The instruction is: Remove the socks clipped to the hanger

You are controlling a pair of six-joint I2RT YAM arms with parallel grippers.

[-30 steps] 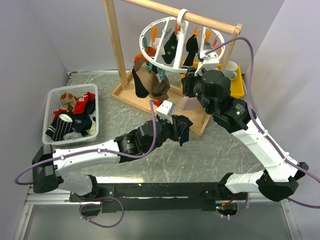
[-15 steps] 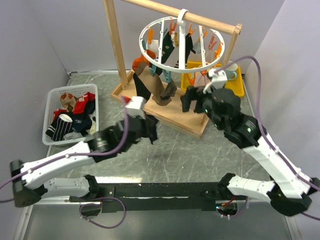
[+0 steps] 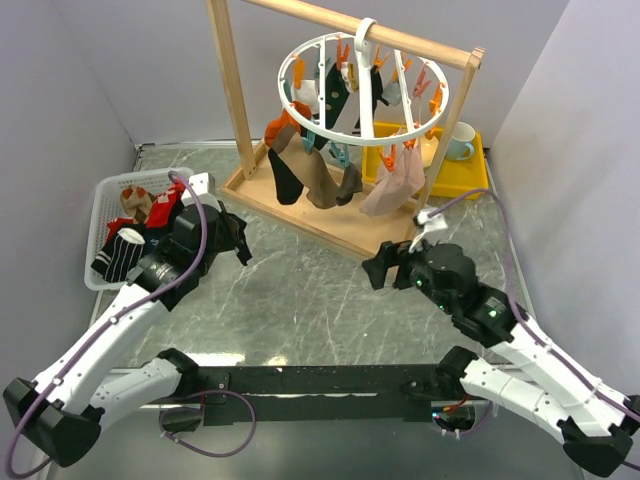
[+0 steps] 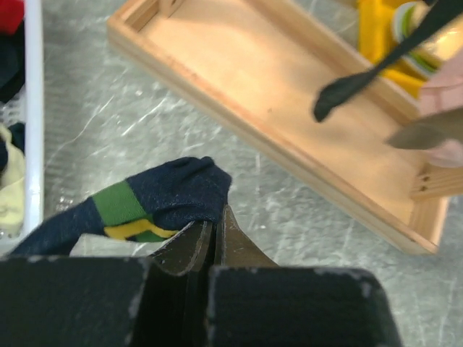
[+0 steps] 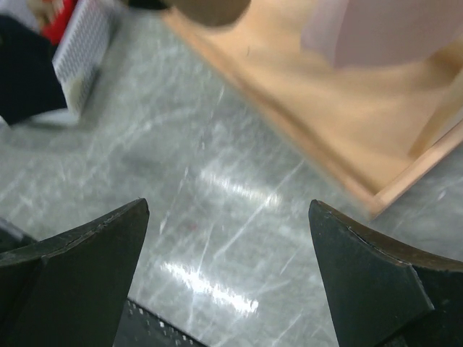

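The white ring hanger (image 3: 436, 104) hangs by its hook from the wooden rack's bar. Clipped under it are a black sock (image 3: 283, 175), a brown one (image 3: 322, 178) and a pale pink one (image 3: 397, 180); more dark socks (image 3: 340, 92) hang inside the ring. My left gripper (image 3: 240, 246) is shut on a navy sock with green and yellow stripes (image 4: 168, 196), well above the table just right of the basket. The sock is pinched at the tips of that gripper (image 4: 215, 225). My right gripper (image 3: 376, 272) (image 5: 226, 211) stands wide open and empty over the bare table, in front of the rack's base.
A white mesh basket (image 3: 105, 191) (image 4: 33, 108) at the left holds several socks. The wooden rack (image 3: 228, 90) stands on a shallow wooden base (image 3: 350, 230) (image 4: 289, 123) (image 5: 340, 137). A yellow tray (image 3: 470, 178) with a cup (image 3: 461, 141) sits behind it. Purple walls close both sides.
My left arm swung left from the rack to the basket, carrying the navy sock. My right gripper opened, left the hanger and drew back and down. The ring has swung back.
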